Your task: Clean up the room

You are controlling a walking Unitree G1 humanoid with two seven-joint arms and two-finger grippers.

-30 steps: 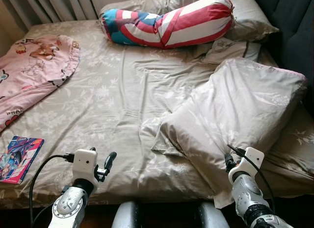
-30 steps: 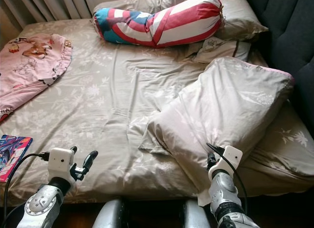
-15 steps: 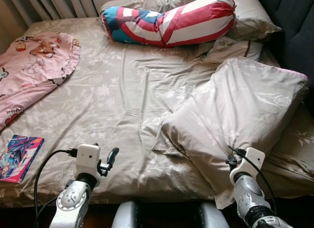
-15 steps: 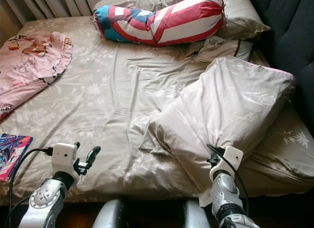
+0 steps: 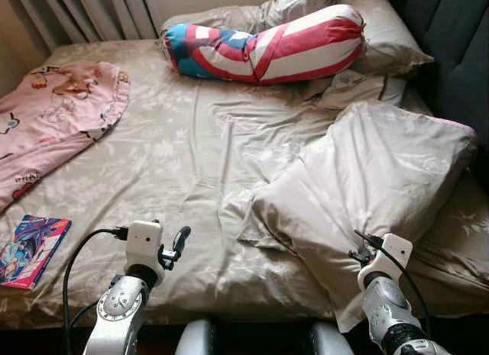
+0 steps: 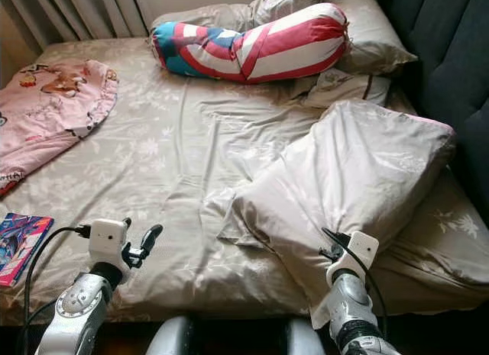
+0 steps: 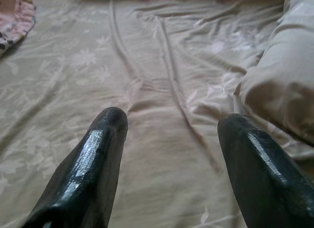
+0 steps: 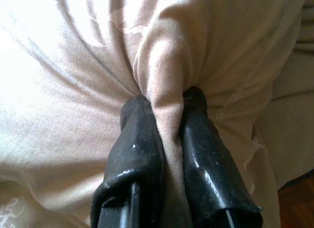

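From the left eye view you see the big beige pillow [image 5: 367, 179] lying on the bed [image 5: 183, 156] at its right side, the right gripper [image 5: 359, 252] at its near corner, and the left gripper [image 5: 177, 244] over bare sheet. Your left wrist view adds that its fingers [image 7: 93, 164] stand wide apart above the sheet. Your right wrist view shows what the head cannot: those fingers [image 8: 142, 139] pinched together on a fold of the pillow.
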